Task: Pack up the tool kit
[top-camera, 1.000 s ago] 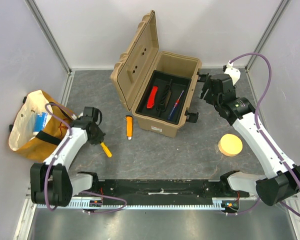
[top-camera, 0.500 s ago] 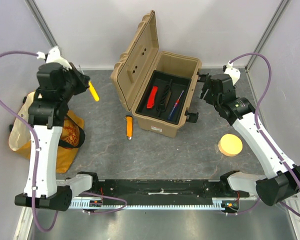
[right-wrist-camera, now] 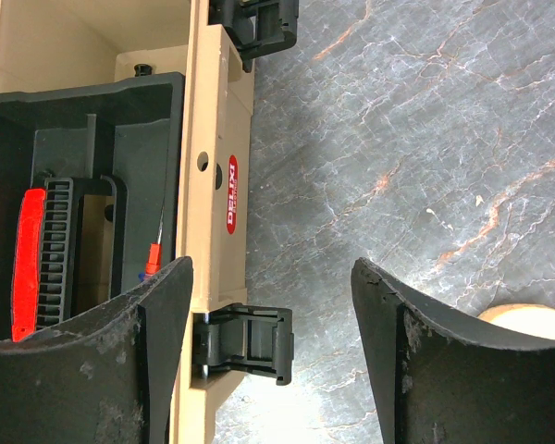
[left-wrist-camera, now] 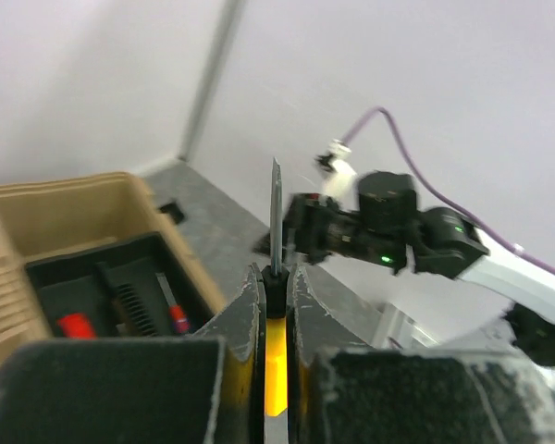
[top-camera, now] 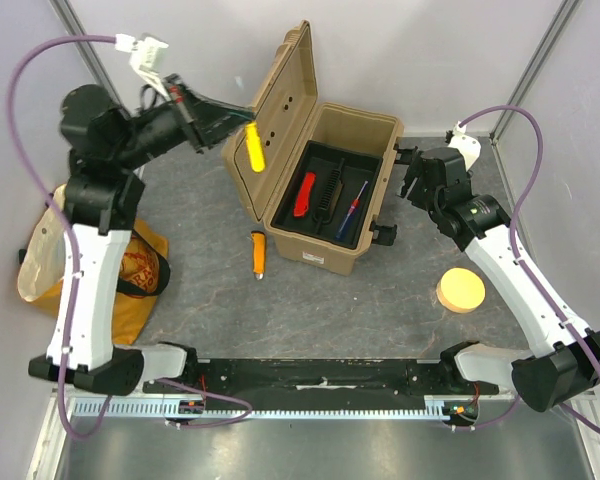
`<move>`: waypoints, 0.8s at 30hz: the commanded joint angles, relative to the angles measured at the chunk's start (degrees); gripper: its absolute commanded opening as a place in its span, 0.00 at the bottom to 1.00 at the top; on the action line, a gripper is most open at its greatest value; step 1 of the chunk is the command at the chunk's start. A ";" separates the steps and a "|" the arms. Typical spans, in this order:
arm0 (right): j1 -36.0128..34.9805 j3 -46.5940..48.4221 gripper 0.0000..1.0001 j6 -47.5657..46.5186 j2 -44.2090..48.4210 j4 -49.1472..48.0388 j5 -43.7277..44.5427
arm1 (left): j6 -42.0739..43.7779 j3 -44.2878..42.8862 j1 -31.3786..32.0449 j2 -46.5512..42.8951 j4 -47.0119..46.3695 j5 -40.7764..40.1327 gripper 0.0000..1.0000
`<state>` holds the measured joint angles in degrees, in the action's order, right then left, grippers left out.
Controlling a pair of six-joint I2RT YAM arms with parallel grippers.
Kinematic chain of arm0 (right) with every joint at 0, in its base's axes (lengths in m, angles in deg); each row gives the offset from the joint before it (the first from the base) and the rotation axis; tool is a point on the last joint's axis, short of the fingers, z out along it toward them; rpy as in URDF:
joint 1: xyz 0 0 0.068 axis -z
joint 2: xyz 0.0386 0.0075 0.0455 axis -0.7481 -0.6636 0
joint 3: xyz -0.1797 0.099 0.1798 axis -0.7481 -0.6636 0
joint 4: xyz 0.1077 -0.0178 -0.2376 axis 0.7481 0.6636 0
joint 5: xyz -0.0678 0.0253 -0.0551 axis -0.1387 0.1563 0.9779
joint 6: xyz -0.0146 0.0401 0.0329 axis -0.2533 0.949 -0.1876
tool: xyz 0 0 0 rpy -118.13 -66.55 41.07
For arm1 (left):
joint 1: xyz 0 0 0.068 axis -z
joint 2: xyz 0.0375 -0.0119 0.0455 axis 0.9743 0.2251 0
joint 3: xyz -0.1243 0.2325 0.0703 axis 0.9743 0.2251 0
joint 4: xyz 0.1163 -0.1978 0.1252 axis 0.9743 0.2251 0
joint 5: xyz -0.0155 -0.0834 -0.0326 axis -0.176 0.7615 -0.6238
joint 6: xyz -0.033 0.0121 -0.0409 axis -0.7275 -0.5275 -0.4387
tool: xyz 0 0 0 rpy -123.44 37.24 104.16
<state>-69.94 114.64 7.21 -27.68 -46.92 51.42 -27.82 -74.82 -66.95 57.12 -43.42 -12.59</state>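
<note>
The tan toolbox [top-camera: 365, 128] stands open at the back middle, lid [top-camera: 270, 110] up on its left. In its black inner tray [top-camera: 365, 228] lie a red knife [top-camera: 304, 194], a black tool and a small red-and-blue screwdriver [top-camera: 353, 208]. My left gripper [top-camera: 238, 126] is raised high beside the lid, shut on the yellow screwdriver [top-camera: 251, 148]. In the left wrist view the fingers [left-wrist-camera: 240, 314] clamp the yellow handle [left-wrist-camera: 276, 363], shaft [left-wrist-camera: 276, 213] pointing up. My right gripper [top-camera: 405, 172] is open by the box's right side, its jaws empty.
An orange-handled tool [top-camera: 258, 252] lies on the grey table in front of the lid. A round yellow sponge disc [top-camera: 461, 290] sits at the right. A yellow-orange cloth bag [top-camera: 55, 262] stands at the left edge, under my left arm. Walls close off the back.
My left arm has risen from the table by the bag and swung up and right to the toolbox lid, carrying the yellow screwdriver. The right arm has not moved.
</note>
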 commanded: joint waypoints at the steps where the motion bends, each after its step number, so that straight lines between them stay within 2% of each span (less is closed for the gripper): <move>1: 0.25 -0.32 0.76 -0.21 0.65 -1.75 0.10 | -3.33 -1.75 9.27 6.35 -7.03 4.55 0.02; 4: 0.25 -0.41 0.76 -0.12 0.65 -1.84 0.01 | -4.38 -5.26 14.29 12.94 -6.94 3.93 0.02; 7: 0.25 -0.59 0.76 -0.03 1.00 -1.92 0.10 | -0.80 -9.48 19.38 18.66 -4.48 1.13 0.02; 14: 0.34 -1.20 0.76 0.41 2.40 -1.66 0.28 | 13.53 -20.82 28.53 30.09 11.68 -18.11 0.02; 20: 0.42 -1.55 0.76 0.67 3.37 -1.66 0.72 | 17.93 -21.01 32.93 37.03 17.49 -34.01 0.02; 24: 0.51 -1.73 0.76 0.93 3.72 -1.49 0.80 | 19.26 -21.10 34.08 41.78 19.95 -39.91 0.02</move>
<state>-69.88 113.22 7.58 -25.43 -46.94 51.48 -13.72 -93.88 -33.70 94.56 -27.97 -41.22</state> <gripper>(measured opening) 0.760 0.066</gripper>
